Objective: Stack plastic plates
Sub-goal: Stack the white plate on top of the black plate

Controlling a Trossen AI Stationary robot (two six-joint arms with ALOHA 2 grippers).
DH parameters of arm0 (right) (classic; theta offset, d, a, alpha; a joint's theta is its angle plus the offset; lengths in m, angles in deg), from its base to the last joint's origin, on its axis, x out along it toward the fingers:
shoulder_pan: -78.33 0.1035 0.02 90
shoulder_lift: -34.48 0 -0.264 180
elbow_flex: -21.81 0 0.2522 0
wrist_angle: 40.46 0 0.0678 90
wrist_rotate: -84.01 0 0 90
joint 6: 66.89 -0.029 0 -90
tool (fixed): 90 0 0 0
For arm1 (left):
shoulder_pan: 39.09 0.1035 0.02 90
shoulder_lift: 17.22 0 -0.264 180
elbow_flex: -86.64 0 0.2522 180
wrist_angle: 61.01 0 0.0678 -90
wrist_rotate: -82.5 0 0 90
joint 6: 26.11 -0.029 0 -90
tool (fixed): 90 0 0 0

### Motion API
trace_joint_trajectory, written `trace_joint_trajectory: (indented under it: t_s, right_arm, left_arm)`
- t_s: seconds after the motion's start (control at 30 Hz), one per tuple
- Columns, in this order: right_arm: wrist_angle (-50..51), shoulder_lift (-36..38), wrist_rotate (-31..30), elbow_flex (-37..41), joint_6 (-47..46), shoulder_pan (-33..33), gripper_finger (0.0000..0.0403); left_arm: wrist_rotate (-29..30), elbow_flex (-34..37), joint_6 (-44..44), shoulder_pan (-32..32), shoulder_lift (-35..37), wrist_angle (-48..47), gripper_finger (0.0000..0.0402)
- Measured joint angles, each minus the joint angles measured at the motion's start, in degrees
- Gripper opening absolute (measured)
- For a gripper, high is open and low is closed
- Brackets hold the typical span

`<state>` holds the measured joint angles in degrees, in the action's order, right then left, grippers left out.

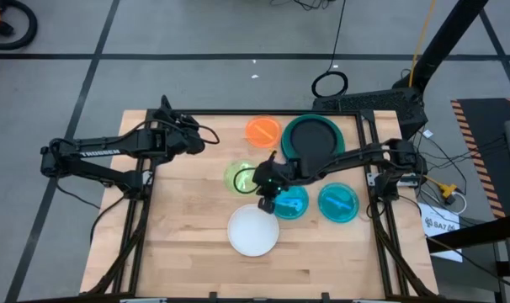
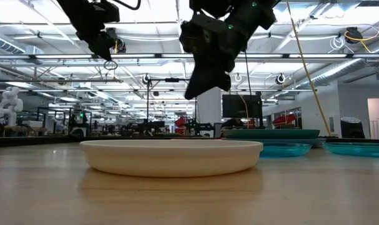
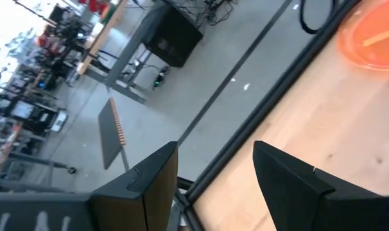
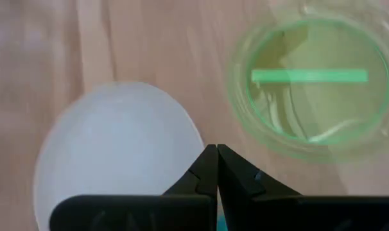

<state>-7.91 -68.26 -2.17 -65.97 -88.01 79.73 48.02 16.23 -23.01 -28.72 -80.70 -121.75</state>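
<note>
The white plate lies flat near the table's near middle. The lime green plate sits farther back, and the orange plate lies by the far edge. A black plate rests on the dark teal plate. Two cyan plates lie to the right. No blue plate shows. My right gripper is shut and hangs in the air between the white, green and nearer cyan plates. My left gripper waits open, raised at the far left.
The wooden table has bare room on its left half and along the near edge. Black frame rails run along both sides. A dark stand and cables sit beyond the far right corner.
</note>
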Motion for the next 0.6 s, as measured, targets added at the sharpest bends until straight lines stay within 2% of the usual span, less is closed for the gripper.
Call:
trace_joint_trajectory:
  t_s: [0.2, 0.3, 0.47, 0.6]
  right_arm:
    - [-7.36, -2.37, -0.82, -1.19, -0.74, 2.78, 0.0006]
    - [-5.55, -5.06, -0.78, -4.52, -0.64, 3.28, 0.0007]
    - [5.68, -10.47, -0.81, -14.41, 0.83, 3.70, 0.0008]
    - [15.61, -13.75, -0.81, -19.46, 1.59, 3.90, 0.0008]
  left_arm:
    - [-1.59, 0.00, -0.16, -1.72, 0.00, -0.79, 0.0209]
    - [-1.72, 0.02, 0.20, -3.13, 0.00, -2.93, 0.0209]
    - [-1.83, 0.04, 0.45, -5.95, 0.00, -4.17, 0.0209]
    - [-1.81, 0.04, 0.20, -7.46, 0.00, -4.20, 0.0209]
